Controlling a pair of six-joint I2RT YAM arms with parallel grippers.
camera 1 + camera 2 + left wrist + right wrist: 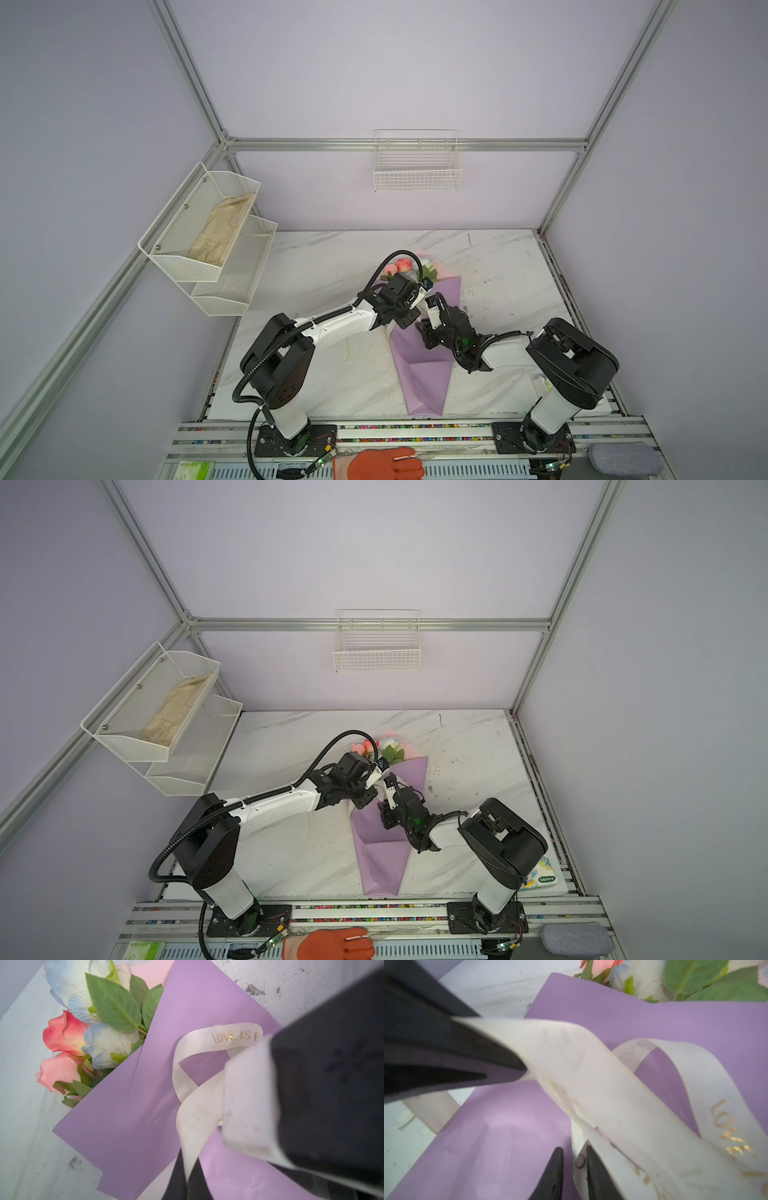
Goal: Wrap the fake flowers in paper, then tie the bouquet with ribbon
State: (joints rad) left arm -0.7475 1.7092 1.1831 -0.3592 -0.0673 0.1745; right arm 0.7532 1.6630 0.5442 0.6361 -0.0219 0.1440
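Left wrist view: left gripper (pixel 188 1159) is pinched tight on the cream ribbon (pixel 199 1041), with the strand running up between its black fingers. My read is that it holds that end lifted and taut so the loop over the lilac wrapping paper (pixel 187 1001) is open for the other arm.

Right wrist view: right gripper (pixel 574 1148) straddles a second strand, jaws a narrow gap apart. Can't tell if it's biting the ribbon yet. Another length of ribbon comes out from under the paper edge there, so it probably already passes beneath the wrap and this is the cross/knot step.

Placement: bouquet (pixel 424 365) lies flat mid-way across the marble table (pixel 332 257), cone tip toward the near rail, fake flowers (pixel 66 1032) fanning out the far end. Both grippers meet over its narrow waist just below the blooms, likely because a tie there would cinch the stems.

Text: gold lettering on the ribbon reads "LOVE IS E…", rest hidden behind the right arm's wrist. Green-and-white pack (pixel 191 471) at the near rail has print, too small to read.
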